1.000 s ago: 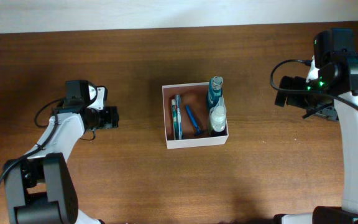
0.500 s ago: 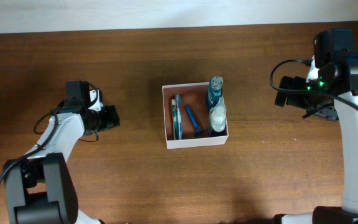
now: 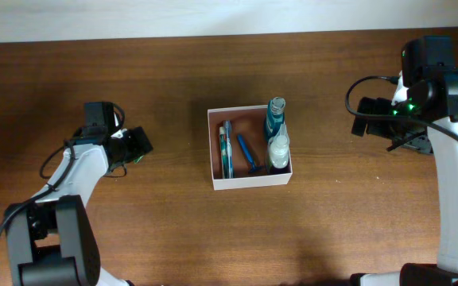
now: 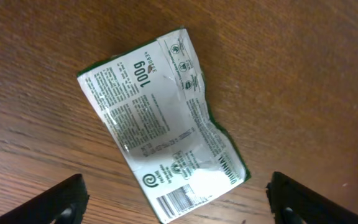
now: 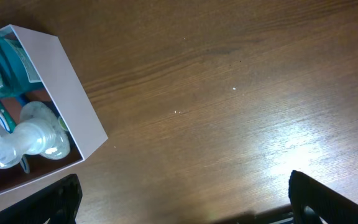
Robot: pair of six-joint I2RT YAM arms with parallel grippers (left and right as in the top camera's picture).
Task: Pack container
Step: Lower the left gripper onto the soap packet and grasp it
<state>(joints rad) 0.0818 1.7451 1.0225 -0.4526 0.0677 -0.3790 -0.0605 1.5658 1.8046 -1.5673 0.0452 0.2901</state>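
Observation:
The container (image 3: 249,183), a square white-walled box with a reddish-brown inside, sits at the table's middle. It holds a toothpaste tube (image 3: 227,149), a blue toothbrush (image 3: 247,155), a teal bottle (image 3: 275,117) and a clear bottle (image 3: 278,149). My left gripper (image 3: 137,144) is open at the left, above a crumpled green-white packet (image 4: 160,124) that lies flat on the wood between the fingers (image 4: 61,199). My right gripper (image 3: 362,115) is open and empty, right of the container, whose white wall (image 5: 67,87) shows at the left of the right wrist view.
The table is dark brown wood. Its far edge meets a white wall at the top of the overhead view. Both arm bases stand at the left and right sides of the table.
My left gripper has turned and shifted slightly over the packet. The right arm and the container have not moved.

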